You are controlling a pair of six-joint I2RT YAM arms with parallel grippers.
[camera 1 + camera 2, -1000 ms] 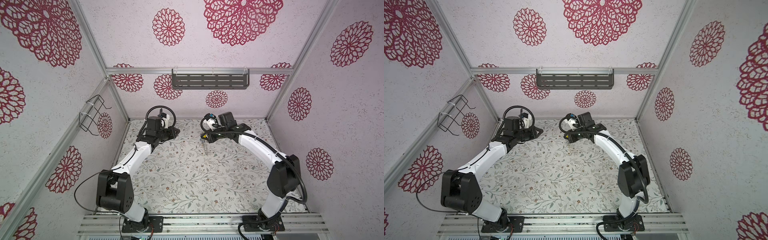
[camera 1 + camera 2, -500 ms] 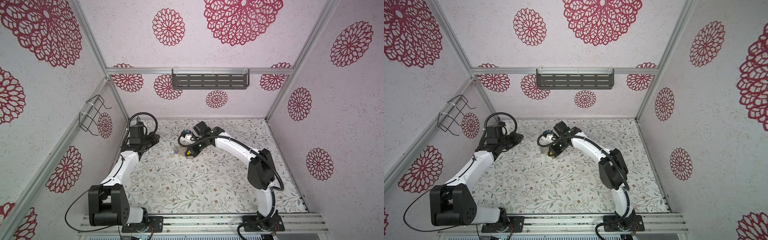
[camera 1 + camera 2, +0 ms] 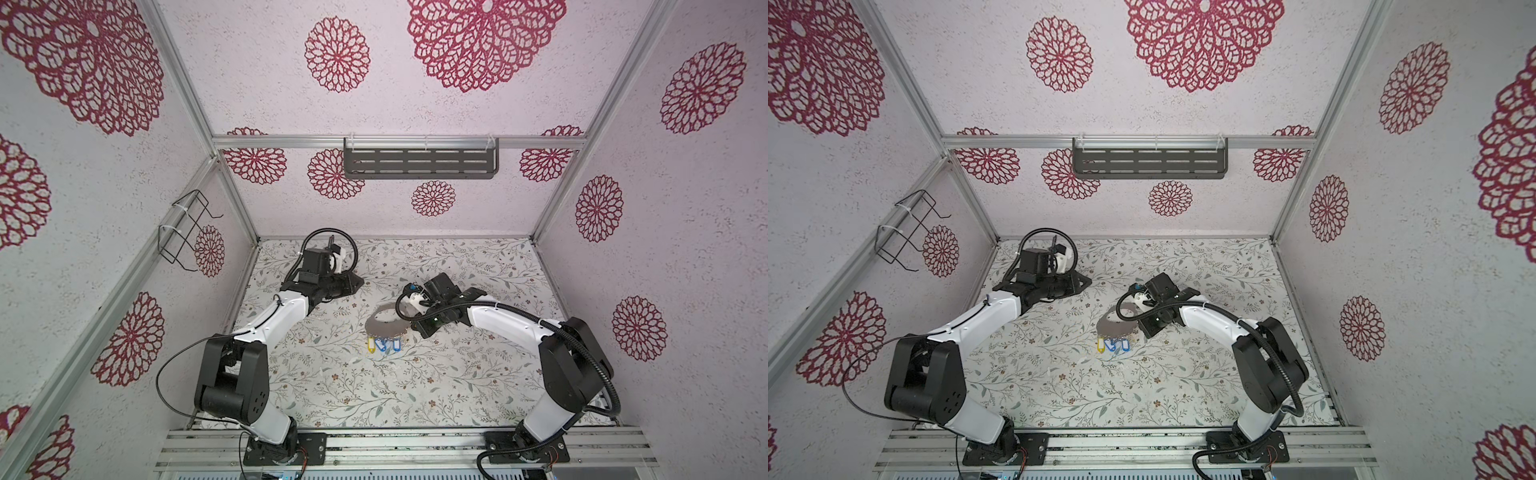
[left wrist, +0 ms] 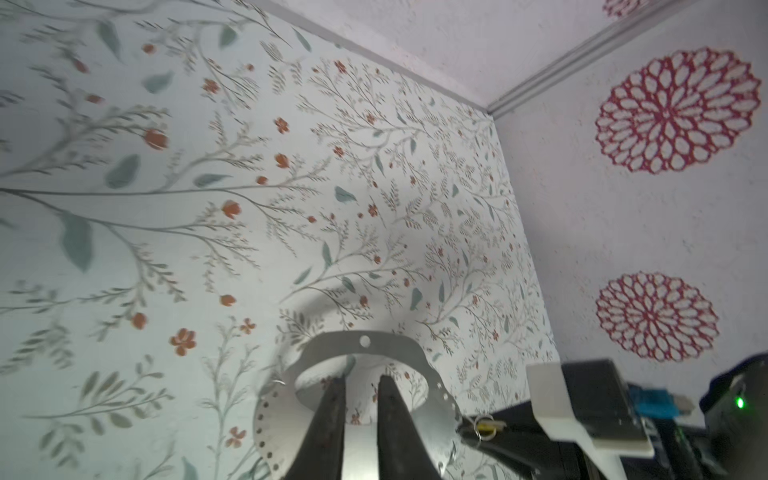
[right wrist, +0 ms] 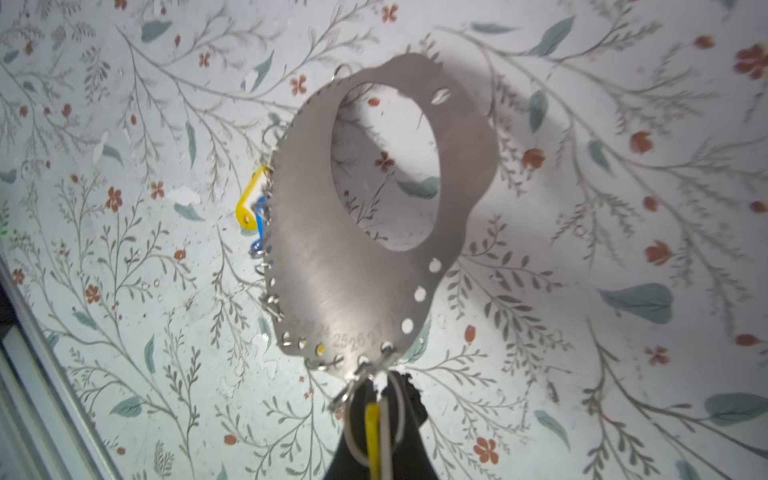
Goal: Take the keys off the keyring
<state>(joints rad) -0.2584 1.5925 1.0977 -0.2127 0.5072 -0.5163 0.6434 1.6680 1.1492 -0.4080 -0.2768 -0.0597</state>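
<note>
Swinging rightward toward mid-table in both top views, the right gripper (image 3: 413, 327) now holds the ring (image 3: 384, 330) out in plain sight, three keys (image 3: 382, 345) strung at its near edge. The left gripper (image 3: 353, 284) has shifted inward but stays well apart from it. Seen from the left wrist, its jaws stand narrowly parted on nothing, the ring lying beyond them. Seen from the right wrist, the right jaws are clamped on a yellow key (image 5: 372, 432) still looped to the ring's rim, so I judge this one not yet freed and the ring in need of bracing.

Right fingers (image 5: 411, 419) clamped, left fingers (image 4: 328, 424) slightly apart
</note>
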